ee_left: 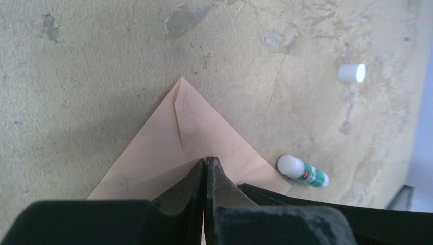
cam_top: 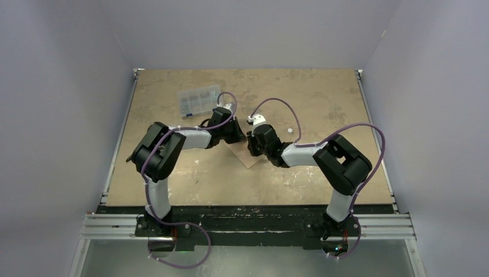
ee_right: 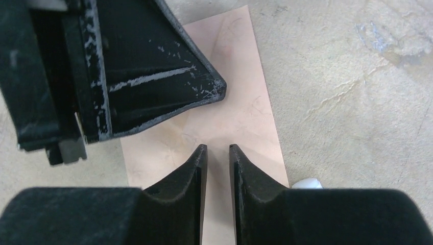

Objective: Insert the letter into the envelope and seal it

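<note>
One salmon-pink sheet lies flat mid-table. It is the envelope (cam_top: 247, 157), with a seam running in from one corner (ee_left: 168, 138) and no cream inner face showing. The letter is not visible on its own. My left gripper (cam_top: 238, 137) is shut, its tips (ee_left: 206, 159) resting on the envelope's middle. My right gripper (cam_top: 252, 145) hovers low over the same envelope (ee_right: 245, 117) from the opposite side, jaws (ee_right: 218, 147) a narrow gap apart and empty. The left gripper's finger (ee_right: 153, 76) shows just ahead of it.
A green-and-white glue stick (ee_left: 306, 174) lies just right of the envelope, and its white end shows in the right wrist view (ee_right: 306, 182). A loose white cap (ee_left: 352, 73) lies farther back (cam_top: 289, 131). A clear plastic organiser box (cam_top: 199, 100) stands at the back left.
</note>
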`<state>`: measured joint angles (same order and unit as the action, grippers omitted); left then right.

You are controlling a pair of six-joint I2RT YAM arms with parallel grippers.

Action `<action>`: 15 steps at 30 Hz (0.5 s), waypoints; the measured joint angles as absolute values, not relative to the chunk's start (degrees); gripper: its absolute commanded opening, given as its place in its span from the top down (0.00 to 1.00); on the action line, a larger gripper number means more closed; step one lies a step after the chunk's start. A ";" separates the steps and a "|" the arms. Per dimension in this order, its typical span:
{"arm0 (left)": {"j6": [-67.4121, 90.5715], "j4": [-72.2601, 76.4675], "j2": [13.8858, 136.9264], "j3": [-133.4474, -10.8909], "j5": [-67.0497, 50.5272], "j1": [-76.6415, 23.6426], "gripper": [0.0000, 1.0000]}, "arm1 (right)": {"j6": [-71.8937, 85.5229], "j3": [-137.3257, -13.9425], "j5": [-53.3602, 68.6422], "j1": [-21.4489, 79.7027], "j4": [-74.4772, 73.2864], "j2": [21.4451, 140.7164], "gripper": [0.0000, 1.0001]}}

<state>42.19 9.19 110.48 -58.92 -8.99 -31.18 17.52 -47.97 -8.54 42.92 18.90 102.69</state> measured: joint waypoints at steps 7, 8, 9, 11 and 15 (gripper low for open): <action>46.59 18.46 111.55 -54.15 -16.99 -28.10 1.00 | 13.08 -48.64 -11.29 45.06 19.16 103.48 0.74; 47.29 19.66 111.63 -53.60 -17.54 -27.90 1.00 | 12.73 -49.01 -11.94 45.36 19.16 103.83 0.75; 47.70 20.51 111.72 -53.17 -17.93 -27.75 1.00 | 12.58 -49.47 -12.58 45.67 19.16 104.27 0.75; 48.77 22.41 111.81 -52.18 -18.50 -27.35 1.00 | 12.32 -50.37 -13.43 46.13 19.20 105.10 0.75; 49.98 24.97 111.81 -50.52 -19.33 -26.63 1.00 | 12.16 -51.83 -14.09 47.00 20.38 106.80 0.76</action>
